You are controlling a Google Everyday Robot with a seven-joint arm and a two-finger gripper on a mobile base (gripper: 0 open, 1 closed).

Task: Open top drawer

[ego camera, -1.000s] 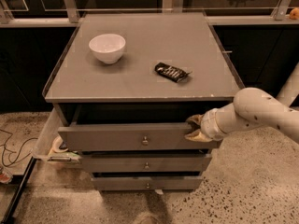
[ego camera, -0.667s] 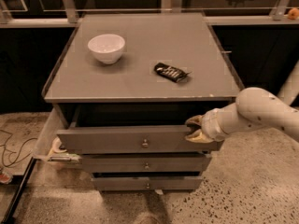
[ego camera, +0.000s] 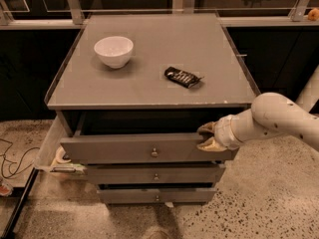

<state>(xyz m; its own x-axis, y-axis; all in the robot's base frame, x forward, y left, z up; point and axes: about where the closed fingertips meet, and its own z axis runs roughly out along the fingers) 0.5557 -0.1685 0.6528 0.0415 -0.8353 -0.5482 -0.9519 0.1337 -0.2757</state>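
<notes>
Gripper (ego camera: pixel 204 137) at right end of top drawer (ego camera: pixel 139 148), fingers (ego camera: pixel 210 145) open around front panel's upper edge; interior shadowed beneath surface (ego camera: pixel 164 39), unreadable.

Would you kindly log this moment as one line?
top drawer: partly open | pincer: at drawer front's right end | knob: untouched

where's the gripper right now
In the camera view the gripper is on the right side, at the right end of the top drawer front panel, just below the cabinet top and right of the round knob.
</notes>
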